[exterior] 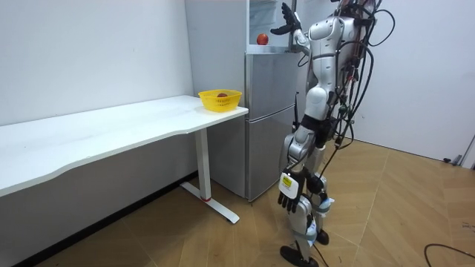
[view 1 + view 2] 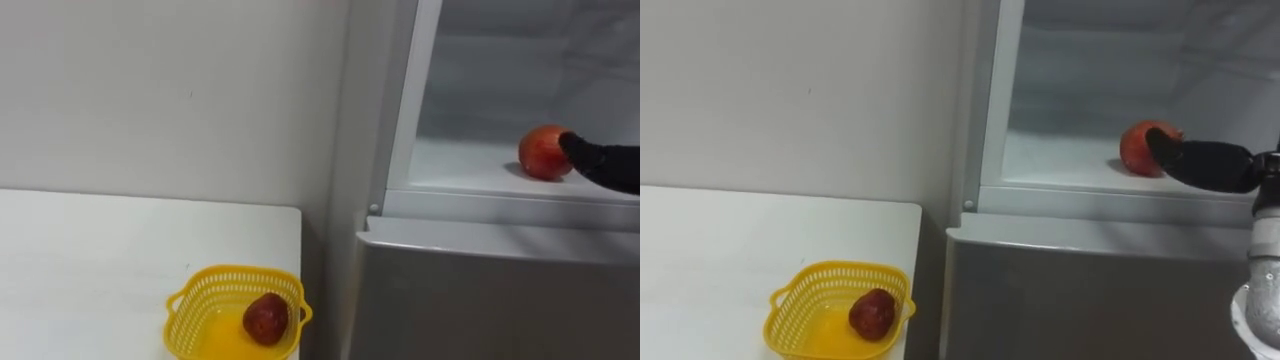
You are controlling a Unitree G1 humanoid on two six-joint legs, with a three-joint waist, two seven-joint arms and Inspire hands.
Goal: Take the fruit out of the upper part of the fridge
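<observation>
Right eye view, red fruit (image 2: 1143, 148) on fridge shelf (image 2: 1060, 160), right hand (image 2: 1205, 165) stretched straight, in front of its right side

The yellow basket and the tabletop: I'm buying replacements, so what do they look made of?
The yellow basket looks like moulded plastic with a faint sheen: one uniform colour, thin lattice walls. The tabletop looks like smooth, matt white laminate or coated board; its core cannot be told.
</observation>
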